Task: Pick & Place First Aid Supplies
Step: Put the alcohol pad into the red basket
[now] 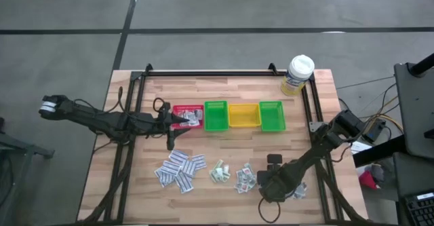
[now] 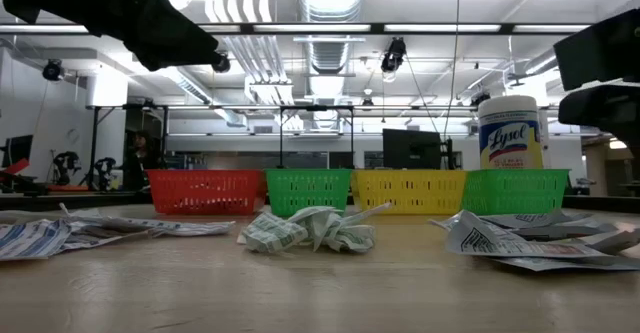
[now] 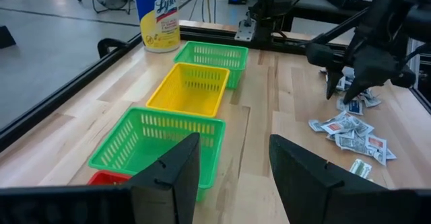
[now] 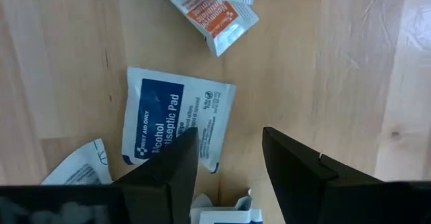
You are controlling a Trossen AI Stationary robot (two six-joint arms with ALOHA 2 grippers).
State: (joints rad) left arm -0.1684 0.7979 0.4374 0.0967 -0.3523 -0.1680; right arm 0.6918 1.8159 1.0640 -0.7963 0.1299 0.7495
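Note:
The first aid supplies lie loose on the wooden table in several heaps: strip packets (image 1: pixel 180 170), crumpled green-printed ones (image 1: pixel 219 172) and squarish ones (image 1: pixel 244 178). My right gripper (image 1: pixel 271 183) points down over the right heap, open. In its wrist view (image 4: pixel 229 173) a white packet with blue print (image 4: pixel 175 126) lies flat on the wood just beside one finger, and an orange-printed packet (image 4: pixel 215 12) lies farther off. My left gripper (image 1: pixel 178 122) hovers open by the red bin (image 1: pixel 188 115), nothing between its fingers (image 3: pixel 236 177).
A red, a green (image 1: pixel 215 115), a yellow (image 1: pixel 243 115) and another green bin (image 1: pixel 271 115) stand in a row at mid-table. A white-capped bottle with a yellow label (image 1: pixel 298 73) stands at the far right corner. Black frame rails (image 1: pixel 203 73) run along the table's edges.

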